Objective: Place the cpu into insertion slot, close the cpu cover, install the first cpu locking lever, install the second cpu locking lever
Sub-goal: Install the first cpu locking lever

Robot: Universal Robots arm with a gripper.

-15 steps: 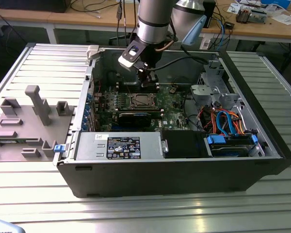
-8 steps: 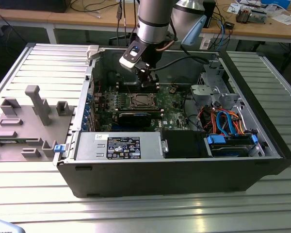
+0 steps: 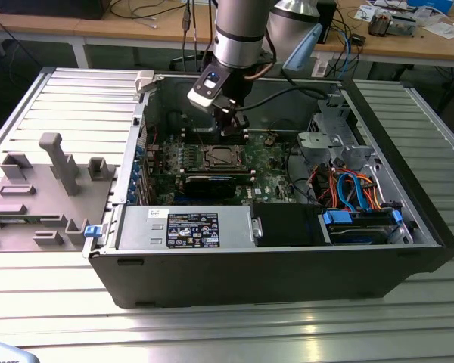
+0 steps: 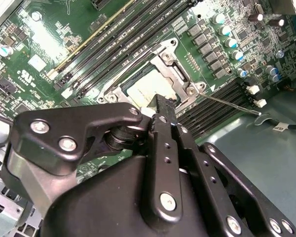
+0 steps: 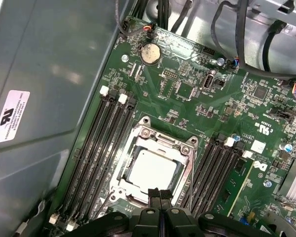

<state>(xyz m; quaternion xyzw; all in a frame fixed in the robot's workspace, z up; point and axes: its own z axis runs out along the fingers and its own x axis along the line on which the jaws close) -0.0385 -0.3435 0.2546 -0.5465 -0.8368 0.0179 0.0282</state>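
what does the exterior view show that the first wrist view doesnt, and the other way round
Exterior view: the whole open computer case, its power supply, the arm and a grey fixture on the exterior view's left. First wrist view: a white label on the case wall, and the tool seen to be shut. Both: the green motherboard, the cpu seated and framed by the cpu cover, the tool at its edge.

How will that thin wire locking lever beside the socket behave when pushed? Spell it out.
The locking lever is a thin bare metal rod, so it probably flexes and springs back rather than staying stiff. Its smooth surface looks apt to slip off whatever pushes it. It seems anchored at the insertion slot, so it should swing, not slide.
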